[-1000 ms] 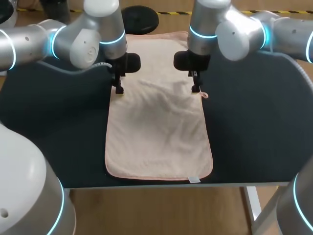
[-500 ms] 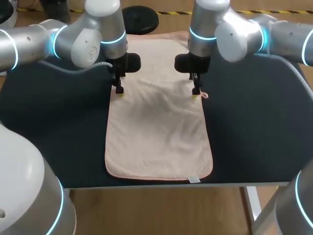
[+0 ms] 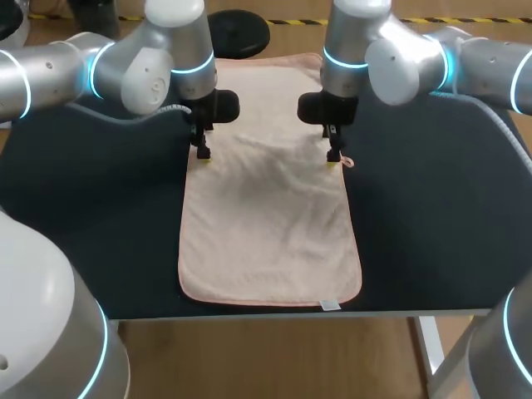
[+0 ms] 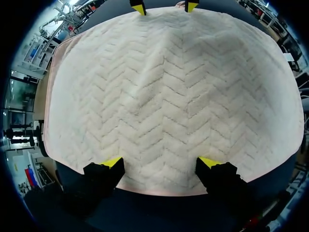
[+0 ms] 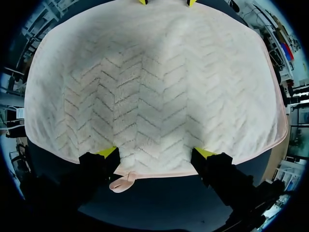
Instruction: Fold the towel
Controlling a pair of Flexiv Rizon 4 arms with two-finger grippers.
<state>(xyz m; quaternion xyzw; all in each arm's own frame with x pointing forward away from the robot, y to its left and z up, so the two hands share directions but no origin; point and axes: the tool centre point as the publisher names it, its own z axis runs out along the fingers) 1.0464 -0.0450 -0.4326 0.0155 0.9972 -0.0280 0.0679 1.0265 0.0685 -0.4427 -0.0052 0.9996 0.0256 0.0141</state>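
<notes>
Pale pink terry towel point(image 3: 270, 241) lies flat, near hem at the dark worktop point(image 3: 432, 233) edge. Midway up, left fingers point(image 4: 112, 163) and right fingers point(image 5: 205, 154) spread wide at its side edges, gripping nothing. Grasp step, I'd say; next, pinch both edges.

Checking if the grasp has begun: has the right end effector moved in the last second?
Yes, slightly: the right end effector has edged closer to the small loop on the towel, and the loop itself lies unmoved.
</notes>
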